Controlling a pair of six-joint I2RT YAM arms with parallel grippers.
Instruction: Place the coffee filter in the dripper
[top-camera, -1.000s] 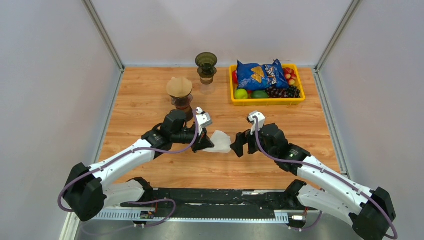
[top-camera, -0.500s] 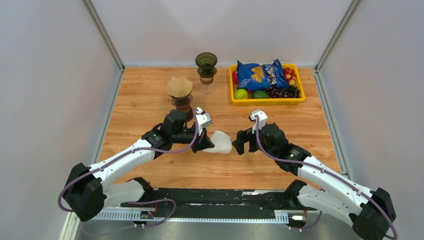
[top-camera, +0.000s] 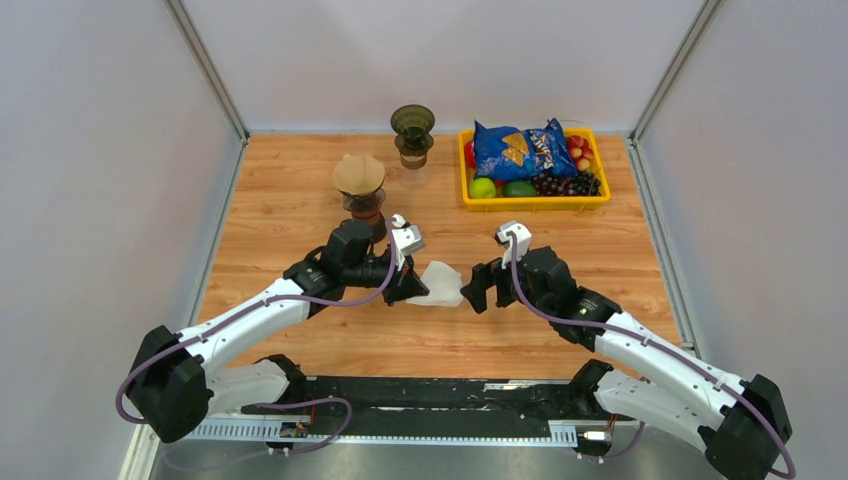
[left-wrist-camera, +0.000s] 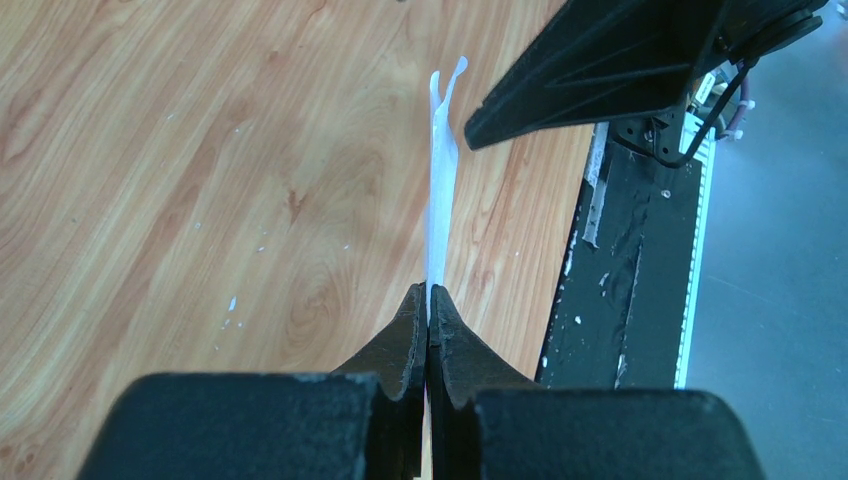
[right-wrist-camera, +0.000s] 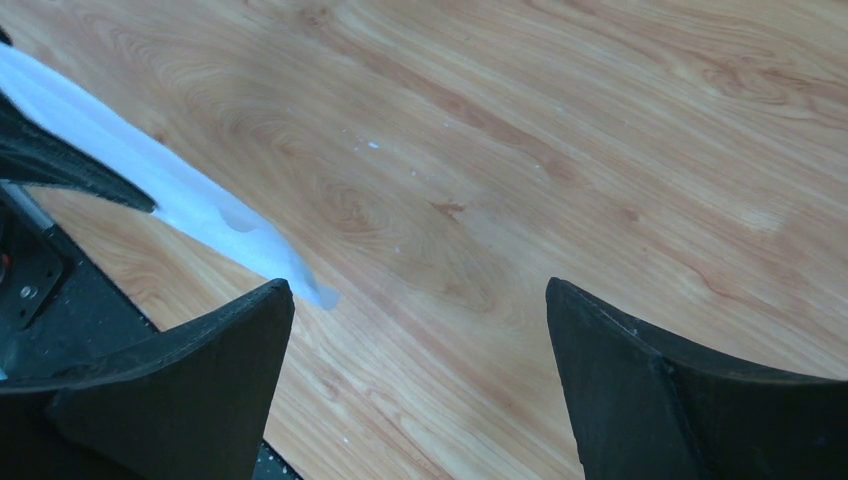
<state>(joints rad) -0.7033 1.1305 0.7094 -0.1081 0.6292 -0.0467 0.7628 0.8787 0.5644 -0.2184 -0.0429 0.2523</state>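
Found left gripper (left-wrist-camera: 428, 300) clenched on the white coffee filter (left-wrist-camera: 436, 190), held edge-on straight ahead of its tips, free end just beside the wide-open, empty right gripper (right-wrist-camera: 415, 300) (transfer or spreading stage, judged), next requiring carriage to the empty dripper (top-camera: 412, 128) well beyond.

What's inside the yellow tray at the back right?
The yellow tray holds a blue chip bag, with green fruit, dark grapes and red fruit around it. Anything beneath the bag is hidden.
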